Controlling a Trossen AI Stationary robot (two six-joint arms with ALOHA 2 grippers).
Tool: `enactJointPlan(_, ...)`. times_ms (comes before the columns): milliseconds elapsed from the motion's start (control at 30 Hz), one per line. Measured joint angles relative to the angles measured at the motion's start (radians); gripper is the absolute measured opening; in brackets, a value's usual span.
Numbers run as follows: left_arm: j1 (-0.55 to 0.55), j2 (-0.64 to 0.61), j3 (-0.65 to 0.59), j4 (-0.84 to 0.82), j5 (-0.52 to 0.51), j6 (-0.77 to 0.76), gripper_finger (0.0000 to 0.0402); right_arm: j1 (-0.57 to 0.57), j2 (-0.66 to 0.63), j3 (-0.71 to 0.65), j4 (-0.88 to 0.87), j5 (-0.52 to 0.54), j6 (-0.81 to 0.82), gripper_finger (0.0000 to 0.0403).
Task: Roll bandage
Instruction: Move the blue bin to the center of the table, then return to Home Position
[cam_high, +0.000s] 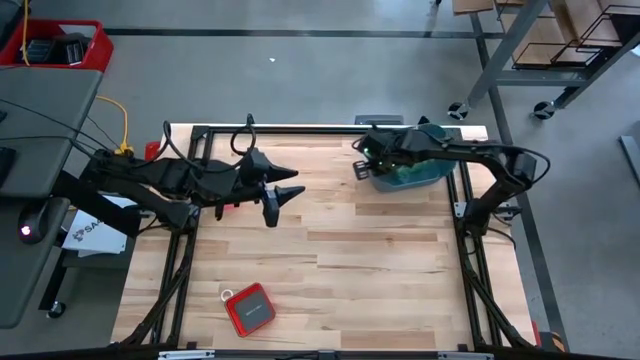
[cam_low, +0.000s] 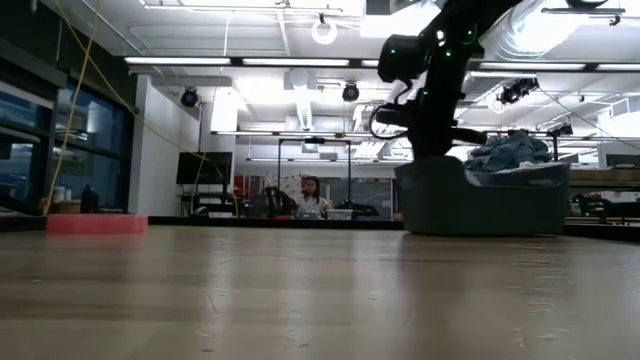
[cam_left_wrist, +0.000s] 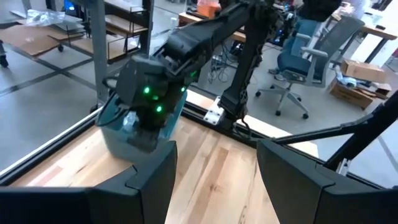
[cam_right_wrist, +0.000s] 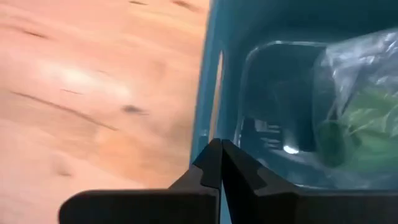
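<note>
A teal plastic tub stands at the table's far right; it also shows in the low view. Inside it, something bright green lies under clear plastic; I cannot tell if it is the bandage. My right gripper is shut, with its tips at the tub's left rim, pointing down into it. My left gripper is open and empty, above the table's far left part, facing the tub. My right gripper's shut fingertips stand right at the tub's left rim, coming from above. I cannot tell whether they touch the rim or hold anything.
A red square case lies near the table's front edge, left of the middle; it shows pink in the low view. Bare wood lies between the arms. A crumpled heap shows in the background, beyond the tub. A person is far behind the table.
</note>
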Motion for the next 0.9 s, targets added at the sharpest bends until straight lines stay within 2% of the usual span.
enactJointPlan(267, -0.024, 0.0, 0.0, -0.004, -0.002, 0.027, 0.0218, 0.131, 0.043, 0.0, 0.262, -0.024, 0.288, 0.0)
enactJointPlan(600, -0.061, 0.0, 0.0, -0.007, -0.001, 0.054, 0.0218, 0.312, 0.162, 0.0, 0.822, -0.035, 0.586, 0.0)
enactJointPlan(733, -0.077, -0.005, 0.0, -0.008, 0.0, 0.094, 0.0218, 0.377, 0.17, 0.001, 0.985, -0.009, 0.554, 0.0)
enactJointPlan(833, -0.08, -0.023, 0.0, -0.007, -0.005, 0.113, 0.0218, 0.378, 0.096, 0.001, 0.915, 0.015, 0.443, 0.0)
enactJointPlan(900, -0.08, -0.037, 0.0, -0.007, -0.008, 0.113, 0.0218, 0.366, 0.021, 0.002, 0.788, 0.057, 0.376, 0.0)
